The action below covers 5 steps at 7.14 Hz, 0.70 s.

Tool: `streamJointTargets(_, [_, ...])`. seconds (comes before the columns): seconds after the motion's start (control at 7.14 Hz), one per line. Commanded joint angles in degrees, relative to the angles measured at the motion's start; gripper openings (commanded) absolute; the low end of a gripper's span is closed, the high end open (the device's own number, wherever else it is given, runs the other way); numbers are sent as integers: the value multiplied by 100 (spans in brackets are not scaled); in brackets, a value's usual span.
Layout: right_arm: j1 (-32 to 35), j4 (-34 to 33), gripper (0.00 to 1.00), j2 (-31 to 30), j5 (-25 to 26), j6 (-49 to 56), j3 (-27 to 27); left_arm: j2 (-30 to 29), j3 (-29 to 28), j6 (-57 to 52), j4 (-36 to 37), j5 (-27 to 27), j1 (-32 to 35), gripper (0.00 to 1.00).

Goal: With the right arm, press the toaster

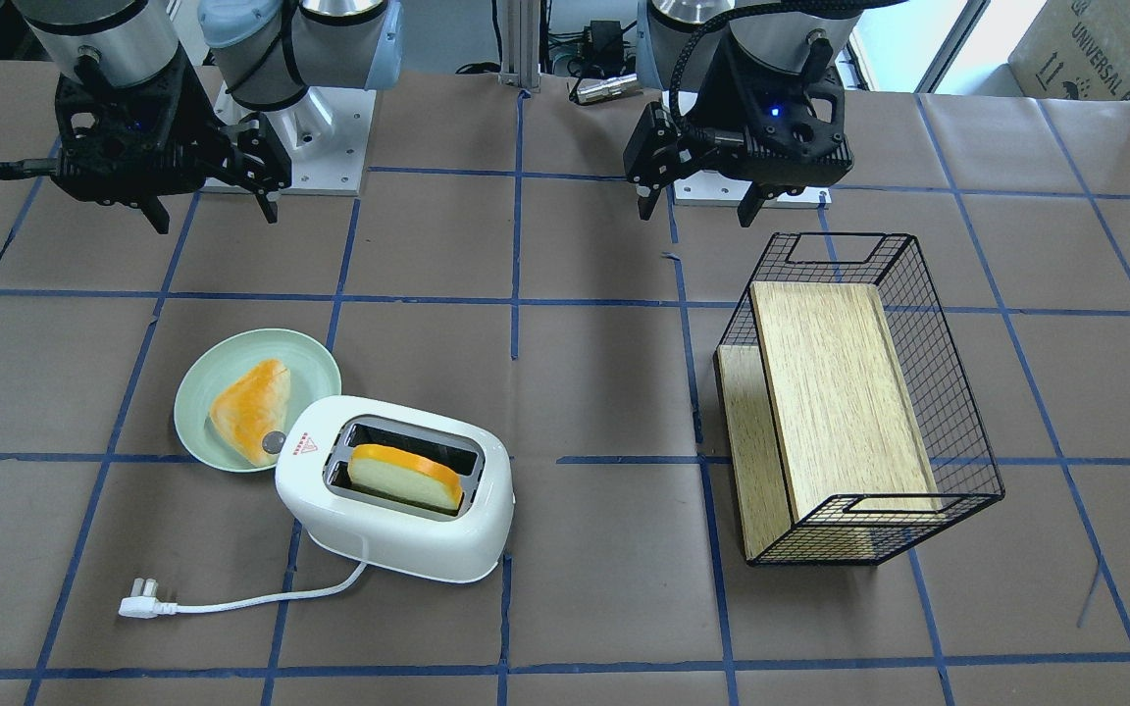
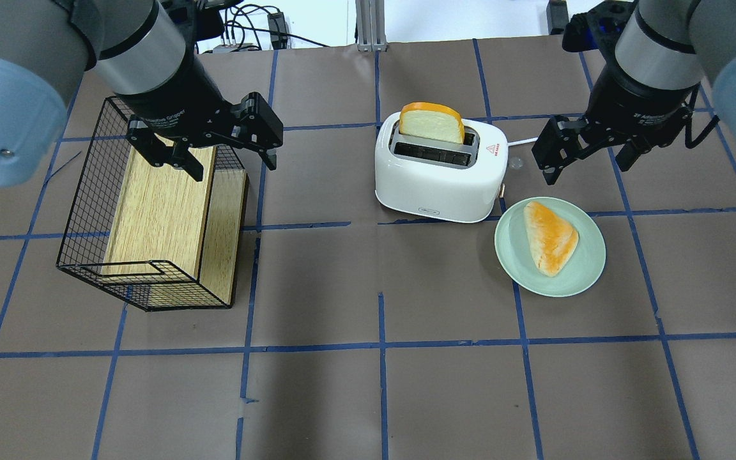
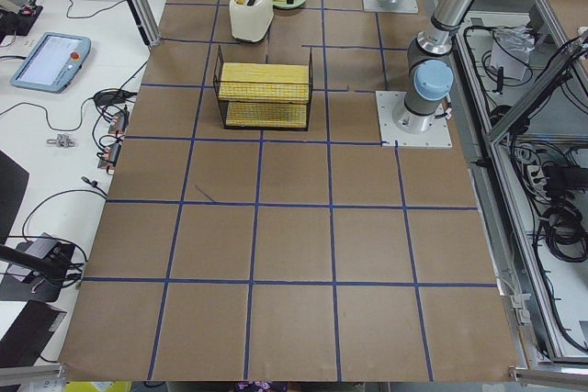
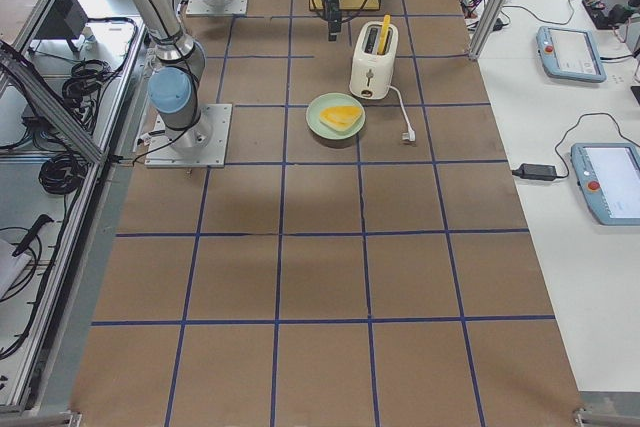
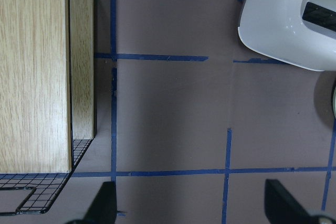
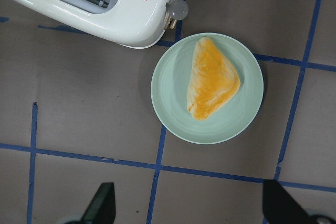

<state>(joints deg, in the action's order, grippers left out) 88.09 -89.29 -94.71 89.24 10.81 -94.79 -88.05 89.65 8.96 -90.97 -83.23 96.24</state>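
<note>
Toaster (image 2: 438, 185) w/ bread slice (image 2: 432, 124) in slot; overhead, plate (image 2: 513, 252) at its 4 o'clock. We see R gripper (image 2: 585, 163) spread at 3 o'clock; L gripper (image 2: 234, 166) spread.

so the right gripper (image 4: 332, 33) hangs fingers-down over the table, with the toaster (image 4: 372, 69) just beside it on the side away from the robot, a bread slice (image 4: 384, 31) poking up from a slot. camera-ward of the gripper sits a green plate (image 4: 317, 119) with a toast wedge (image 4: 342, 115), the plug (image 4: 408, 135) further out past the toaster

Glossy white toaster (image 2: 435, 182) stands upright; right arm (image 2: 655, 51) hovers beside.
</note>
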Motion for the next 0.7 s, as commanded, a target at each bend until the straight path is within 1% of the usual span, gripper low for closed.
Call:
streamJointTargets(0.0, [15,-114,100,66,-589,-139,31,-2,0,0,0,0,0,100])
streamJointTargets(0.14, [6,-437,95,215,-618,-201,48,-2,0,0,0,0,0,100])
streamJointTargets(0.28, [6,-431,98,199,-540,-219,48,-2,0,0,0,0,0,100])
streamJointTargets(0.42, [6,-475,99,216,-617,-393,92,-2,0,0,0,0,0,100])
streamJointTargets(0.56, [6,-458,99,251,-531,-482,205,-2,0,0,0,0,0,100])
